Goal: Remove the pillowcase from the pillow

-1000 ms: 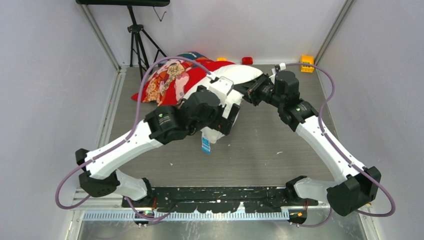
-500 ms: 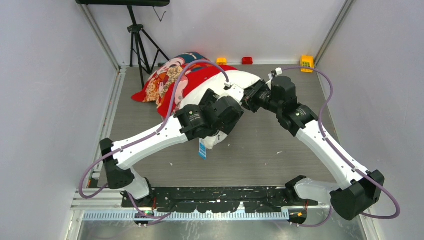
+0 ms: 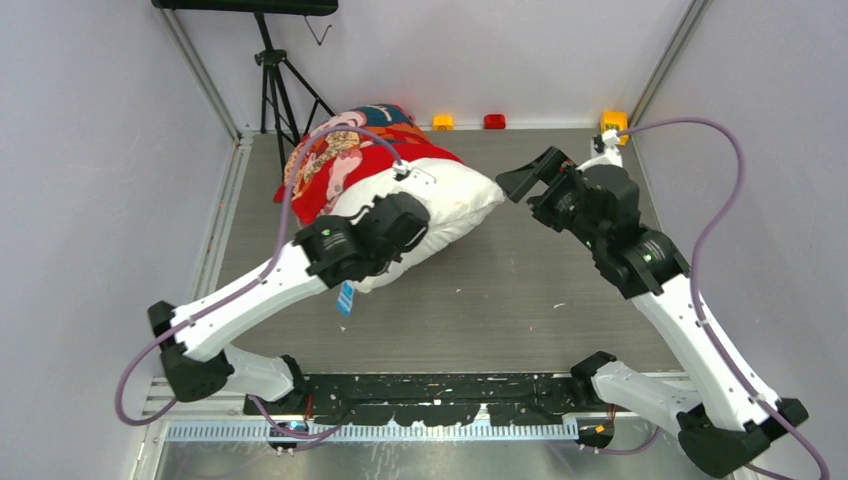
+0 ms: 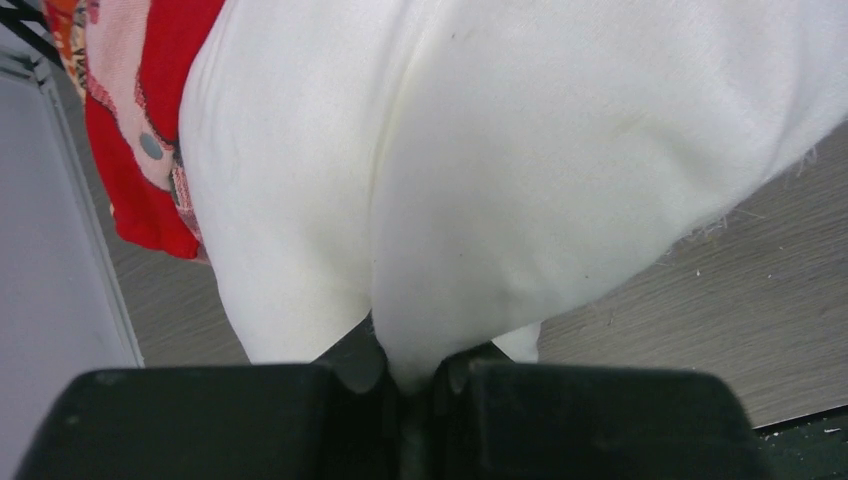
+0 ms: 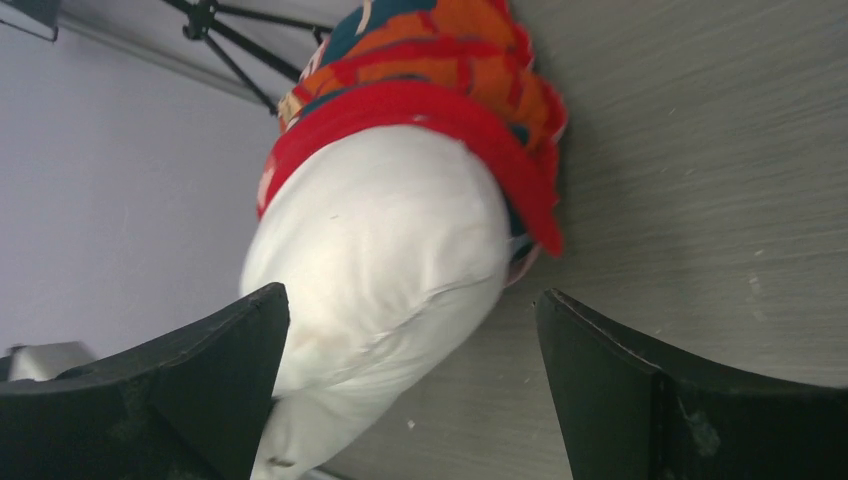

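Item 1 – pillow [image 3: 445,198]: plump, plain white, lying aslant across the far left half of the grey table [image 3: 500,290]. Its right-hand corner and most of its body are bare. A small blue tag [image 3: 346,297] shows at the near end, just below the left arm.

Item 2 – pillowcase [image 3: 335,160]: red printed cover with orange and gold patterns. It is bunched over the far left end of the pillow only, with its red hem running across the white fabric. Loose folds spill toward the left wall.

Item 3 – left gripper [image 4: 408,375]: jaws drawn tight on a pinched ridge of the pillow's white fabric, seen plainly from the wrist. It does not touch the red cover.

Item 4 – right gripper [image 3: 525,178]: fingers spread wide and holding nothing. It is poised just beside the pillow's bare right corner and apart from it.

Sundries: black tripod [image 3: 275,80] at the far left corner. Along the back wall sit an orange block [image 3: 442,122], a red block [image 3: 494,121] and a yellow block [image 3: 613,122].
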